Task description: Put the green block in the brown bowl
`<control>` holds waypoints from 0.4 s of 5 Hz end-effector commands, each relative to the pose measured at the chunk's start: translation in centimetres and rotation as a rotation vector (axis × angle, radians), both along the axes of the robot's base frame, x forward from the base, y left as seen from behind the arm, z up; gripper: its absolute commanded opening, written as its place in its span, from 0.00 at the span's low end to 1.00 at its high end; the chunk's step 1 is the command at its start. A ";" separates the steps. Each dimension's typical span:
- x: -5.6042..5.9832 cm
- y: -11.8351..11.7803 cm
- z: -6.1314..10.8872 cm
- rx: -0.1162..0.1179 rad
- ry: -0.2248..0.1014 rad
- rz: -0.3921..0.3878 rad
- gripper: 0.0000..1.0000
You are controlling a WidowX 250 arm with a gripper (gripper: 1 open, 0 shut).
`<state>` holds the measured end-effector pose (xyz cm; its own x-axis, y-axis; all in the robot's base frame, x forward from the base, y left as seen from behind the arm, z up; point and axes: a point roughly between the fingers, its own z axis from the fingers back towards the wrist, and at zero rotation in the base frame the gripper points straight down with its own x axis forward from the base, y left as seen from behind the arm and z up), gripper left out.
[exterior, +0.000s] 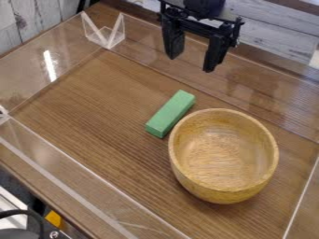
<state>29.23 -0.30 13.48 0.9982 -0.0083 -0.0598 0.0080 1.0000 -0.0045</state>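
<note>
Block: the green block [171, 114] lies flat on the wooden worktop [88, 103], just beside the bowl's upper-left rim, one end close to or touching it; from here I cannot tell which.
Bowl: the brown bowl [223, 154] sits upright and empty, its hollow open to the top.
Handling, as I judge it: the block looks like a stiff, light, matte bar, not likely to slip or to be damaged by a firm squeeze.
Where to hold: across its narrow width, near the middle of its length, so it hangs level; the end away from the bowl leaves more room for the fingers than the end by the rim.
Risk: fingers set too near the bowl end may knock the rim and push the bowl.
Pincer: the pincer [192, 49] hangs above the worktop, behind the bowl and beyond the block, well apart from both; its two dark fingers point straight down, stand wide apart and hold nothing.
Arm: only the black wrist shows at the top edge, upright over the far part of the worktop.
Surround: clear low walls [103, 30] border the worktop.
</note>
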 end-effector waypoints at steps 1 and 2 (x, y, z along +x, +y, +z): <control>-0.4 0.5 -0.6 0.001 0.010 -0.009 1.00; -1.2 1.7 -1.5 0.005 0.014 -0.025 1.00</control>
